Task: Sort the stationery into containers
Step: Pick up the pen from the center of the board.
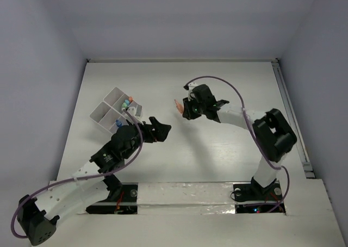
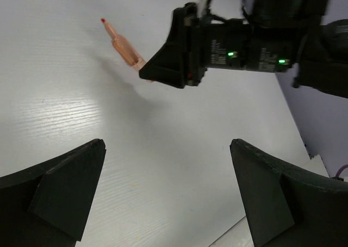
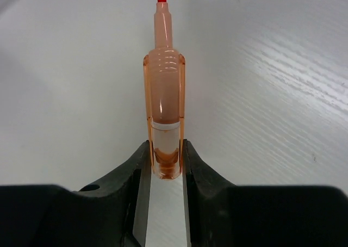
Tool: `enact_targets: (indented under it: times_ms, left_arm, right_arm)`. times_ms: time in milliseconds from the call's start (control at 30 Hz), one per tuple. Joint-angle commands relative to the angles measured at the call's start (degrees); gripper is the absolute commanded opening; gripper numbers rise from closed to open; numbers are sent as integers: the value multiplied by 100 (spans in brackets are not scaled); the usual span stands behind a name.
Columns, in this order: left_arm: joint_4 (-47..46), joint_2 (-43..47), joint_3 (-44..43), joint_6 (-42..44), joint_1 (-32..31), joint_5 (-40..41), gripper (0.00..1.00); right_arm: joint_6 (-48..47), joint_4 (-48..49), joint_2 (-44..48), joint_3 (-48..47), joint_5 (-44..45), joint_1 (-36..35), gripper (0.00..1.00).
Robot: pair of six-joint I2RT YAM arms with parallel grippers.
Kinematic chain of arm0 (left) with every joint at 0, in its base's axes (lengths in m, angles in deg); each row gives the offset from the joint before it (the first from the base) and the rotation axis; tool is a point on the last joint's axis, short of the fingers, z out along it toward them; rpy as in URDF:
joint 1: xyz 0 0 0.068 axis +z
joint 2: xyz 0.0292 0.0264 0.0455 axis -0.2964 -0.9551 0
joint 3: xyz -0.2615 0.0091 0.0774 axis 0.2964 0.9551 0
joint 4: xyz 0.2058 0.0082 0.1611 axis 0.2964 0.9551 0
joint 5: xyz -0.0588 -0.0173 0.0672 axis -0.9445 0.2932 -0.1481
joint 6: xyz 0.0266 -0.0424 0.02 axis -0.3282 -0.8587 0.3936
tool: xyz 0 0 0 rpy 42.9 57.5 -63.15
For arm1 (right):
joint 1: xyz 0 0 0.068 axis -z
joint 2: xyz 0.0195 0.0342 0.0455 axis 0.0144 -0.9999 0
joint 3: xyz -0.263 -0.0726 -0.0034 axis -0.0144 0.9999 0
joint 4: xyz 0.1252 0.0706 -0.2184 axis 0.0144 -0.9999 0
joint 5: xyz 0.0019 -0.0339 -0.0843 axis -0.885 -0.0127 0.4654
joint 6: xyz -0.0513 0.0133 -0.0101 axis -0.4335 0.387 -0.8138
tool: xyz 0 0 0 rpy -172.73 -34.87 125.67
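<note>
Progress check, overhead view. The containers point(image 1: 101, 112) sit at 10 o'clock on the table point(image 1: 228, 84). One compartment on the 1 o'clock side holds a cluster of coloured pieces point(image 1: 127, 102); the other compartments are too small to read.

The orange marker point(image 3: 163, 89) is the only stationery I can see outside the boxes. The right gripper point(image 3: 163, 157) is clamped on its butt end, and the red tip points toward 10 o'clock. It looks lifted off the table, near centre.

The left gripper point(image 1: 160, 128) has its jaws wide apart and holds nothing, at 4 o'clock of the boxes.

Judgement: sorting is nearly finished. What remains is to carry this marker toward 9 o'clock and drop it in.
</note>
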Motion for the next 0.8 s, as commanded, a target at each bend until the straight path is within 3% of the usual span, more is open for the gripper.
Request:
enact_targets:
  times_ms: [0,167,500,667,733,767]
  left_arm:
    - [-474,-205,75,-6,25,50,99]
    - [-903,-634,136,-33,25,453,99]
    - [-1915,-1514,-110,143,25,129,96]
    - [-2222,-1857,-136,47,25,295,58]
    - [-2310,-1927,-145,38,25,339,48]
    - [-2441,-1945,-127,37,25,392,47]
  right_arm:
    - [302,627,1076,293,-551,-5,7]
    - [566,831,1781,857,-885,-110,5]
    - [725,875,2537,1490,-1167,-444,4]
    - [707,857,2661,1552,-1219,-567,4]
    - [698,787,2670,1517,-1176,-637,4]
    - [681,752,2652,1508,-1132,-638,4]
